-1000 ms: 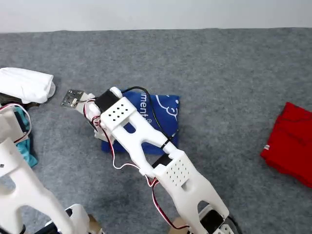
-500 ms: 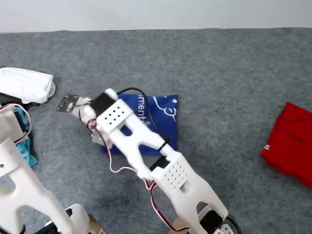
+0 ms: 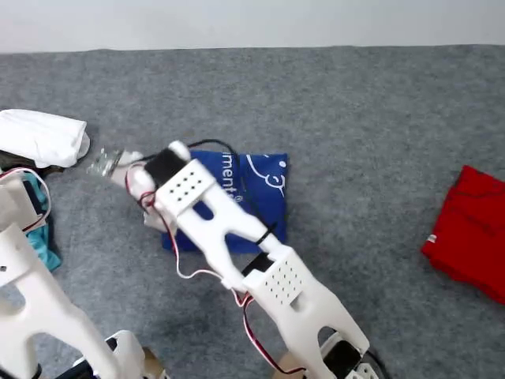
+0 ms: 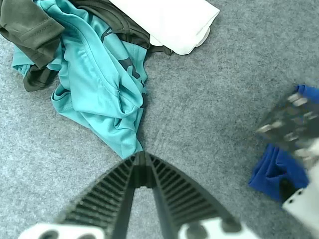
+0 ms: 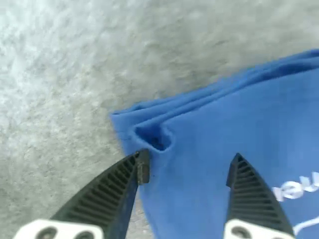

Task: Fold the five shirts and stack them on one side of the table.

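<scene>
Not far along, I'd say. I count five shirts. The blue shirt [image 3: 267,180] mid-table looks folded, and so do the white shirt [image 3: 43,136] at the left edge and the red shirt [image 3: 469,233] far right. The teal shirt [image 4: 97,79] and dark shirt [image 4: 25,25] are a crumpled heap beside the white one. Nothing's properly stacked. Two arms: the right gripper [image 5: 189,162] has its jaws spread over the blue shirt's corner, and the left gripper [image 4: 143,159] is clenched on nothing above the grey table [image 3: 355,103].

Illegible white lettering [image 3: 234,175] on blue shirt [image 3: 268,197]
</scene>
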`<state>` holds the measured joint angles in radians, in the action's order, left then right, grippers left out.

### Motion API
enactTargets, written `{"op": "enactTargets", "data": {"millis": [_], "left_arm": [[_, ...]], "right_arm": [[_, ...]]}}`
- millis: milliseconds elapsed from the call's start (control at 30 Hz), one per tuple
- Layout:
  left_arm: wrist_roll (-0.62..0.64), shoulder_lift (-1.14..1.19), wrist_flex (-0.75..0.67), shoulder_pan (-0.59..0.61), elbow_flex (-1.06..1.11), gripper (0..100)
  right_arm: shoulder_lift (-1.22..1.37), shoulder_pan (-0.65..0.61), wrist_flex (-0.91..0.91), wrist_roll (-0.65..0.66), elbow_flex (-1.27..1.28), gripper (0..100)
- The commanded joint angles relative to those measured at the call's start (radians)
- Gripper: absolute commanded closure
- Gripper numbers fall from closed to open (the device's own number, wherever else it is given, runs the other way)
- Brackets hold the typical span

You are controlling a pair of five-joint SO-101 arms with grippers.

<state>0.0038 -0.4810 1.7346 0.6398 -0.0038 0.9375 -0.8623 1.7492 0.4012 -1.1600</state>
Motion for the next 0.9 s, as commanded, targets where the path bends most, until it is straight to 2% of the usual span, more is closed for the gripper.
{"op": "enactTargets", "data": {"millis": [0,167,367,667,867], "left_arm": [[0.0,-0.026,0.02,0.002,-0.004,100],[0.0,-0.026,0.02,0.002,-0.004,100],[0.0,-0.026,0.02,0.002,-0.004,100],[0.0,-0.026,0.018,0.002,-0.004,100],[0.0,-0.026,0.018,0.002,-0.004,100]], "right_arm": [[-0.048,0.051,0.021,-0.006,-0.121,73.1],[-0.039,0.094,0.021,-0.006,-0.167,75.5],[-0.015,0.073,0.041,0.0,-0.101,99.3],[0.001,-0.022,0.031,0.008,0.091,98.8],[0.053,-0.018,0.007,0.009,0.098,98.8]]}}
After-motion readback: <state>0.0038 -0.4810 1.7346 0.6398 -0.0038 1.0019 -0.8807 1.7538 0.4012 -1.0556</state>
